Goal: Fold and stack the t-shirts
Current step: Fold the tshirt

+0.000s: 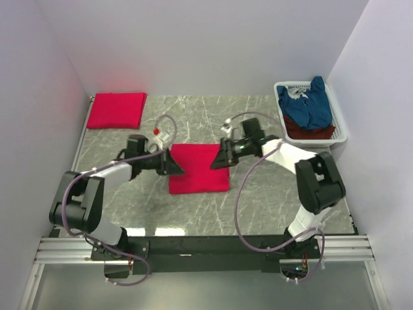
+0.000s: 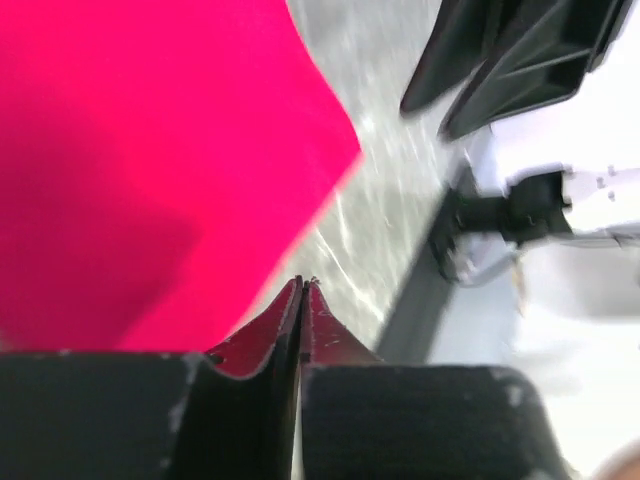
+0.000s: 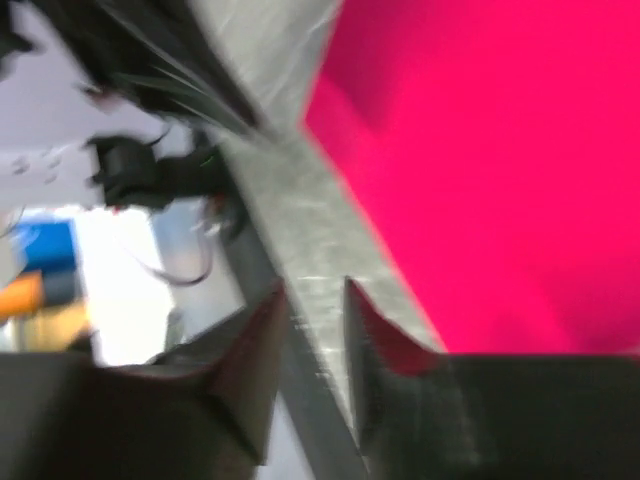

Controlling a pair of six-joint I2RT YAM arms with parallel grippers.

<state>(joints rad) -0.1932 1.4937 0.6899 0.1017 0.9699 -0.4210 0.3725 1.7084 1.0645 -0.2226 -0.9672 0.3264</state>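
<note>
A folded bright red t-shirt (image 1: 198,169) lies flat in the middle of the table. It fills the upper left of the left wrist view (image 2: 150,160) and the right of the right wrist view (image 3: 500,160). My left gripper (image 1: 179,167) is at its left edge, jaws shut with nothing between them (image 2: 302,285). My right gripper (image 1: 221,159) is at its upper right edge, jaws slightly open and empty (image 3: 315,290). Another folded red t-shirt (image 1: 117,110) lies at the back left. A navy blue t-shirt (image 1: 310,103) lies on a darker red one (image 1: 310,132) in the basket.
A white plastic basket (image 1: 340,119) stands at the back right against the wall. White walls close in the table on three sides. A black rail (image 1: 206,245) runs along the near edge by the arm bases.
</note>
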